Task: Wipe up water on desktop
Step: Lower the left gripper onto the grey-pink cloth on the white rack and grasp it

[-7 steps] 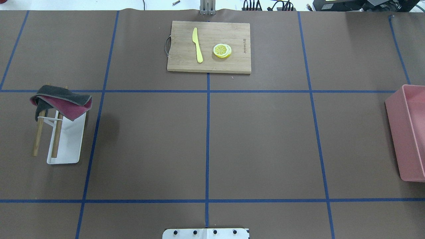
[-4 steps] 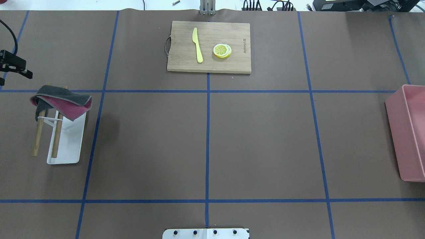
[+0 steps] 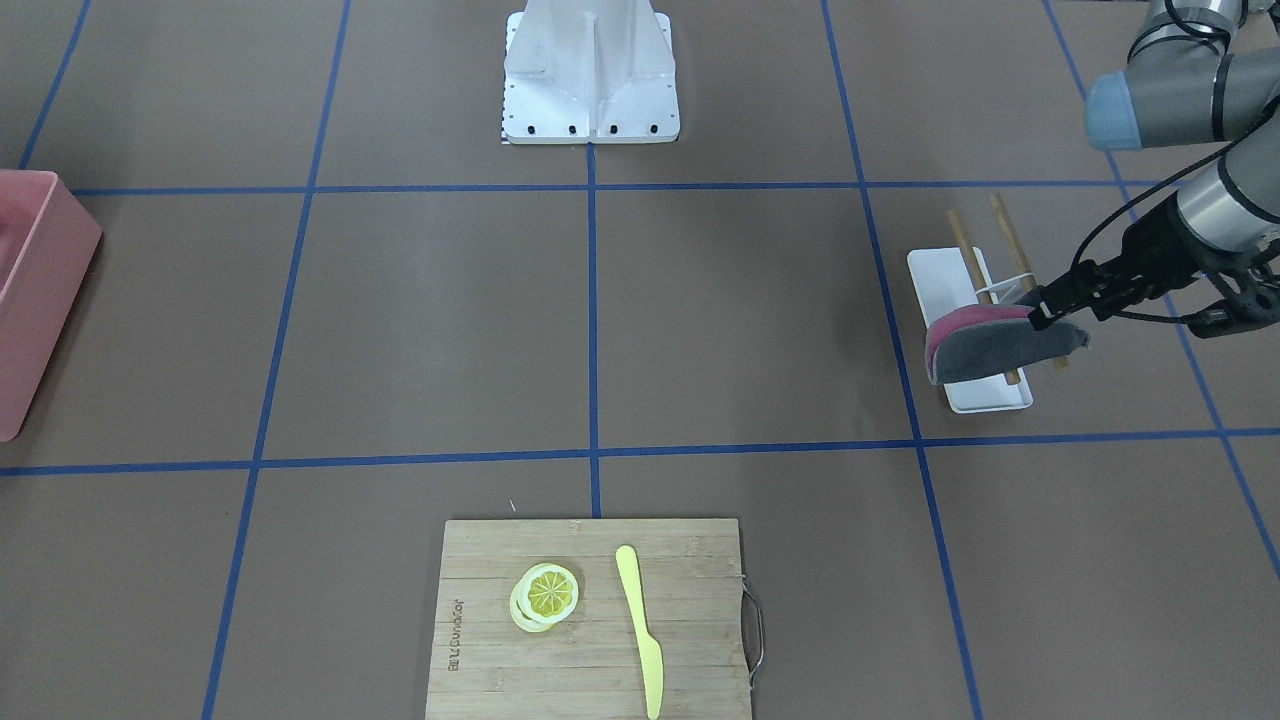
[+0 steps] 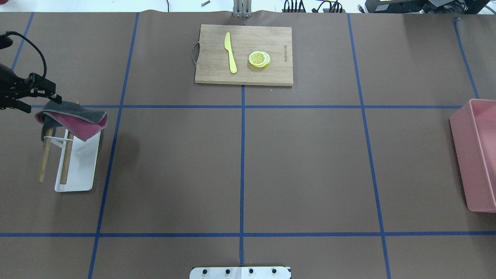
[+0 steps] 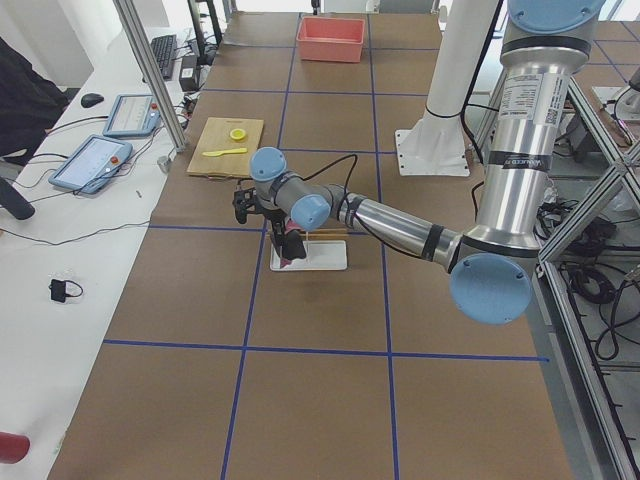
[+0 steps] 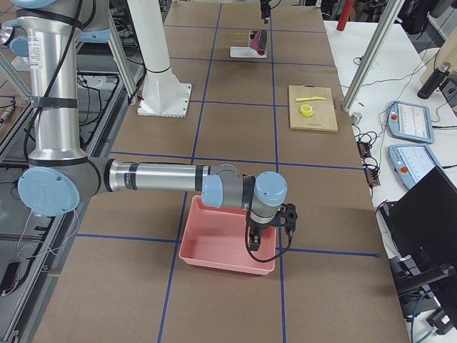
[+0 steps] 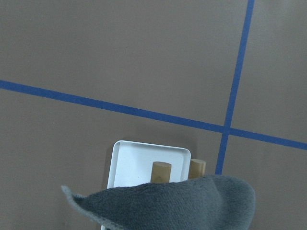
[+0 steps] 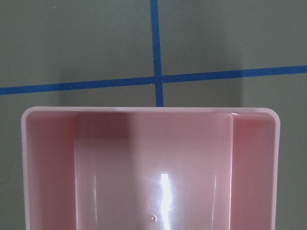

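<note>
The desktop (image 4: 302, 166) is a brown surface with blue tape lines; no water shows on it. A grey and red cloth (image 4: 77, 120) hangs over two wooden rods on a white tray (image 4: 77, 170) at the left. My left gripper (image 4: 46, 101) is open, at the cloth's far left edge, and holds nothing. It also shows in the front view (image 3: 1050, 315) beside the cloth (image 3: 985, 350). The left wrist view shows the cloth (image 7: 168, 206) just below. My right gripper shows only in the right side view, above the pink bin (image 6: 221, 246); it is open.
A bamboo cutting board (image 4: 244, 54) with a yellow knife (image 4: 230, 52) and lemon slices (image 4: 259, 59) lies at the far middle. The pink bin (image 4: 476, 155) stands at the right edge. The robot base plate (image 4: 240, 272) is at the near edge.
My left gripper came in from the left edge and moved right and nearer, up to the cloth's edge. The cloth and everything else stayed put.
</note>
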Controlling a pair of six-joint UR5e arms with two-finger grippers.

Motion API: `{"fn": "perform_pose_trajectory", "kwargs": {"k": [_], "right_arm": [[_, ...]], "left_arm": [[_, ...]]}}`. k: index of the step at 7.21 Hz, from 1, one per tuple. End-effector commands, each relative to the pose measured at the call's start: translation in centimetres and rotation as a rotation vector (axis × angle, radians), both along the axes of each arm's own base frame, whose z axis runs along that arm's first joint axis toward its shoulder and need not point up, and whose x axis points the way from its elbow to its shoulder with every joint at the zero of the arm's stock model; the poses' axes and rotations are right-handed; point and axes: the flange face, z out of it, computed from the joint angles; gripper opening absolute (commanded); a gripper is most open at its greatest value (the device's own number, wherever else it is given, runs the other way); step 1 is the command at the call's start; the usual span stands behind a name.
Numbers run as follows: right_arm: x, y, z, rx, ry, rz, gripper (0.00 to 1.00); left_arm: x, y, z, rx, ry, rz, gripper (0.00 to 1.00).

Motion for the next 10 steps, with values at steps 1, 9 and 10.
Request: {"fn": "perform_pose_trajectory", "kwargs": {"k": [1,9,10], "right_arm": [[-0.4,-0.1,-0.1,0.001,-0.001,-0.008,1.0],[-0.6,-0.1,0.0,-0.002,-0.003,-0.011,1.0],[-0.6,-0.1,-0.2,0.006,-0.003,-0.015,1.0]], "left_arm": [[0.5,-0.1,0.9,-0.01,-0.008,0.007,0.97],[-1.5,0.4,-0.2,0.009,-0.002,-0.021,0.0],[-3.7,-0.1,-0.6,0.014,0.002,-0.062,0.0]]}}
